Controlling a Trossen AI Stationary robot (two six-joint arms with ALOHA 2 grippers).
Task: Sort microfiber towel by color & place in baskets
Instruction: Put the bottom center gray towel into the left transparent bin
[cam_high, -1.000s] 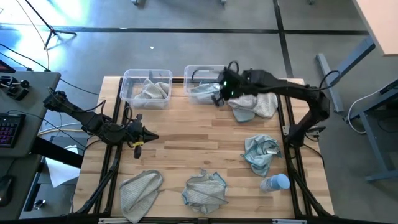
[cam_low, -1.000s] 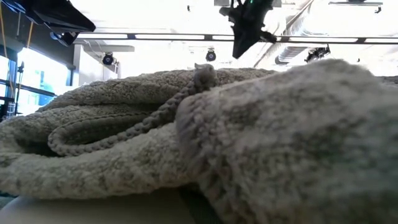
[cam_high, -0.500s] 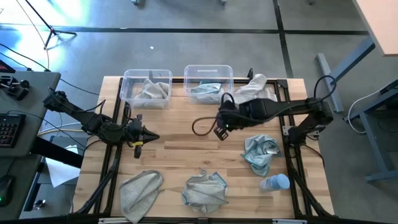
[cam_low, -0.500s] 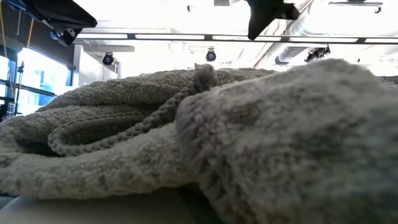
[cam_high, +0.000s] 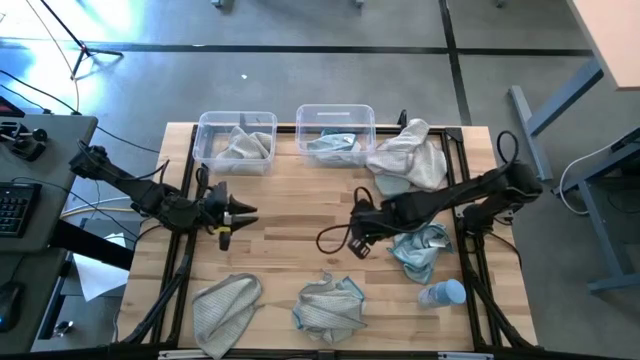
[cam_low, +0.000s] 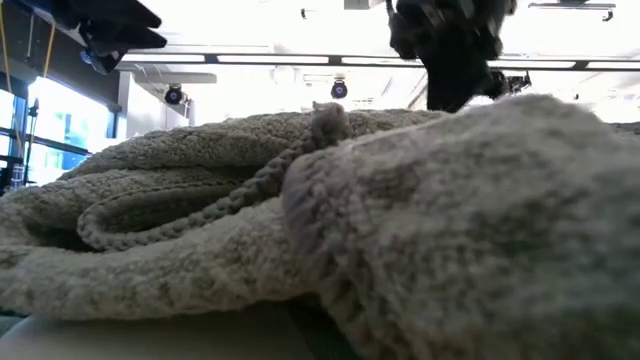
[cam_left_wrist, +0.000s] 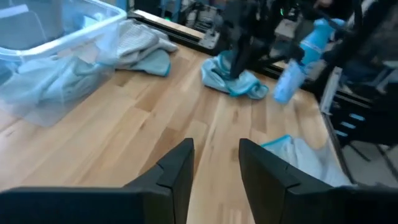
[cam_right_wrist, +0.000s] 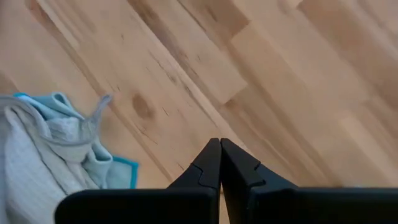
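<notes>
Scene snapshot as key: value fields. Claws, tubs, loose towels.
left claw: open, over bare table, left side
right claw: shut, empty, mid-table beside a teal towel
left tub: holds grey towel
right tub: holds pale blue towel
loose towels: grey heap beside right tub; grey towel and striped towel at front edge
bottle: front right, standing upright

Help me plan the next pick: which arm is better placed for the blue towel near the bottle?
Right. Its shut gripper hangs just beside that blue towel; the left gripper waits across the table.
</notes>
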